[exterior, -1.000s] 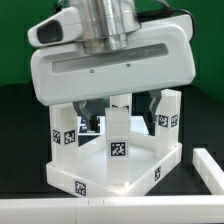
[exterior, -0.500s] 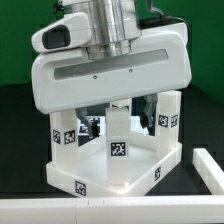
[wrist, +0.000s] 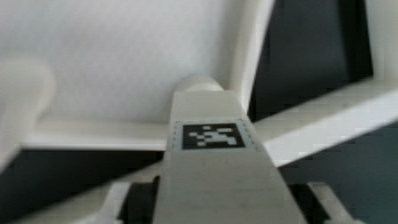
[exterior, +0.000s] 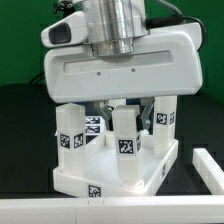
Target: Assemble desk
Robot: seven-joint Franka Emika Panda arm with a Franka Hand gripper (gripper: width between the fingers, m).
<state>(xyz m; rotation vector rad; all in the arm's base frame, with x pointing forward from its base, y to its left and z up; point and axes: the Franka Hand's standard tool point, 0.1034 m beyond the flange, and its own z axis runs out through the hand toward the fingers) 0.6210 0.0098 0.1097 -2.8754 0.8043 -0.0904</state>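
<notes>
The white desk tabletop (exterior: 120,182) lies upside down on the black table, with several white tagged legs standing in its corner sockets. In the exterior view, one leg is at the left (exterior: 70,135), one at the right (exterior: 163,118), and one in the front middle (exterior: 126,140). My gripper (exterior: 124,108) hangs straight above the middle leg, and the big white hand leaves the leg tops in sight. In the wrist view the gripper (wrist: 217,200) has a finger on each side of this leg (wrist: 214,165), over the tabletop (wrist: 125,60). The jaws seem shut on the leg.
A white bar (exterior: 40,208) runs along the front of the table, and another white piece (exterior: 210,170) stands at the exterior view's right. Another upright leg (wrist: 22,100) shows blurred in the wrist view. The table is black.
The hand has turned and shifted to the exterior view's right. The tabletop with its legs has shifted and turned the same way.
</notes>
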